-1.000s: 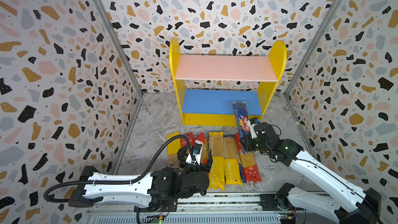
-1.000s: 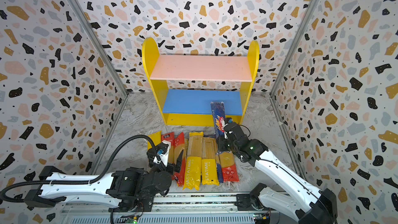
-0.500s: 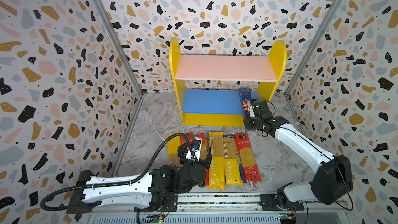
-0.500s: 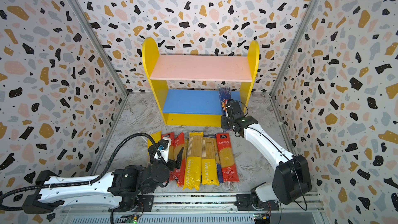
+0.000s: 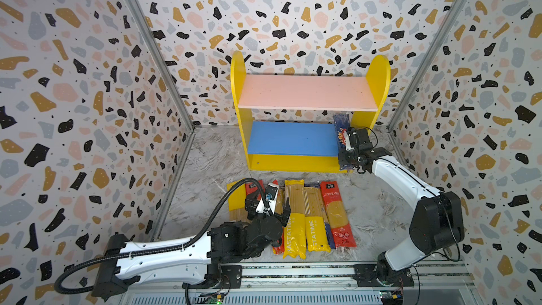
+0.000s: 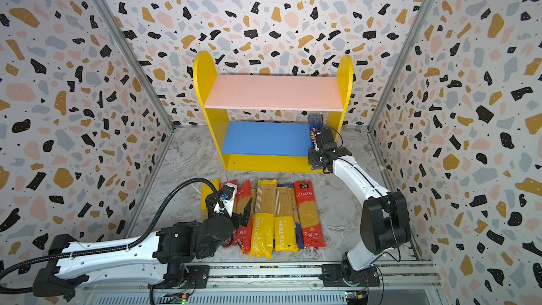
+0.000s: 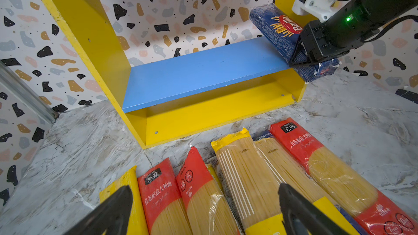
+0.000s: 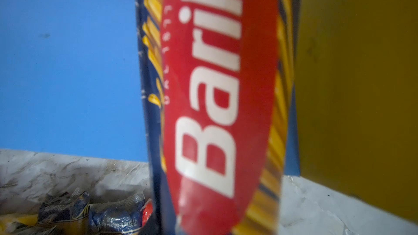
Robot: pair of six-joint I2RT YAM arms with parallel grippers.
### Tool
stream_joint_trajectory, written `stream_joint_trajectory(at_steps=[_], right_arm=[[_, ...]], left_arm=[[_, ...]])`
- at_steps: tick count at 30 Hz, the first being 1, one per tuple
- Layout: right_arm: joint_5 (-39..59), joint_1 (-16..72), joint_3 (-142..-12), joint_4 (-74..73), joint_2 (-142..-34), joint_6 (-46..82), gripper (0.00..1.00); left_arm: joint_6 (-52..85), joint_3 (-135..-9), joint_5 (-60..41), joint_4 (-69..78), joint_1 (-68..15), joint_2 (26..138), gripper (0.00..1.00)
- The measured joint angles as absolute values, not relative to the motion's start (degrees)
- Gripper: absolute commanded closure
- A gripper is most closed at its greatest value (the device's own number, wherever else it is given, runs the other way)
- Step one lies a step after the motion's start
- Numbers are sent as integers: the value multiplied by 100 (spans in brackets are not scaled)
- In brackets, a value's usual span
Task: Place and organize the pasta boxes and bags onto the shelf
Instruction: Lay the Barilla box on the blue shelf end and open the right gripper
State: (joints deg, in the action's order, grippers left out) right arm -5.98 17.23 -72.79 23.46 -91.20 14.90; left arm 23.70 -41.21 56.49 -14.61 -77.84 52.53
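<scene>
One Barilla box [image 7: 278,30] at shelf [image 7: 90,30], three red packs [image 7: 158,191] on floor [image 7: 67,143]

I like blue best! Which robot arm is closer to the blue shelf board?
Right. The right fingers clamp the Barilla pack at the blue board's right end. The left fingers hang open over the pasta packs in front of the shelf.

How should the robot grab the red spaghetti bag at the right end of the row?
Probably from above, pinching the red bag across its narrow width near the middle. It lies flat and long, with bare floor along its right edge for one jaw; the other must squeeze in beside the blue pack.
</scene>
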Motion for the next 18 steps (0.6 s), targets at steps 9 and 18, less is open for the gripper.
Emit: stream_joint_trajectory(at_steps=[9, 18], right_arm=[[-585, 1614, -7872, 2320, -9609, 1404, 65], [-670, 1531, -8027, 2021, -9743, 1382, 27]], left_arm=[[2314, -4123, 5568, -1406, -7725, 5284, 1], [2316, -4112, 5542, -1406, -7697, 5231, 1]])
